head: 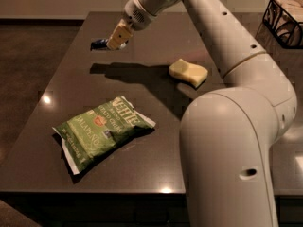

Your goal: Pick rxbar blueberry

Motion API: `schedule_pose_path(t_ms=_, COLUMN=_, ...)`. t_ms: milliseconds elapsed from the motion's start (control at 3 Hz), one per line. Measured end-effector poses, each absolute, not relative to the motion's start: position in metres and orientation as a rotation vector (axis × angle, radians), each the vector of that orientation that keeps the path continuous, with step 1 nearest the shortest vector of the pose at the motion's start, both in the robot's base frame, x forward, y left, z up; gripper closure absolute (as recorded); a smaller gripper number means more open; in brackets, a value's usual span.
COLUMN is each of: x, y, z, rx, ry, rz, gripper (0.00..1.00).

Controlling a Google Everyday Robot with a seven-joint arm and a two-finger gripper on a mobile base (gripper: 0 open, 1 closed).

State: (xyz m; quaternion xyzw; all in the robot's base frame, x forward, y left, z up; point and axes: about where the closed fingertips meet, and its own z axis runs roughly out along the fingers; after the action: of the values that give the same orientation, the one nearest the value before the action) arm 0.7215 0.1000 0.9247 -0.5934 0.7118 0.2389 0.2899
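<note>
The rxbar blueberry (98,43) is a small dark navy-blue bar at the far left of the dark table (71,93). My gripper (116,38) is shut on its right end, with the tan fingers (118,33) over it. The bar's left end sticks out from the fingers. The bar hangs a little above the table, and its shadow with the gripper's shadow lies on the surface just below and nearer to the camera.
A green chip bag (102,129) lies at the front left of the table. A pale yellow sponge (188,72) lies mid-table to the right of the gripper. A dark wire basket (284,20) stands at the far right. My arm's large white body (227,155) fills the front right.
</note>
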Motion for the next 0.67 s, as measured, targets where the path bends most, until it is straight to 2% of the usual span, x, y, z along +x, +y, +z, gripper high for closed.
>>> schedule_pose_path(t_ms=667, x=0.692, y=0.102, z=0.963, rx=-1.658, ry=1.81, rz=0.642, gripper=1.0)
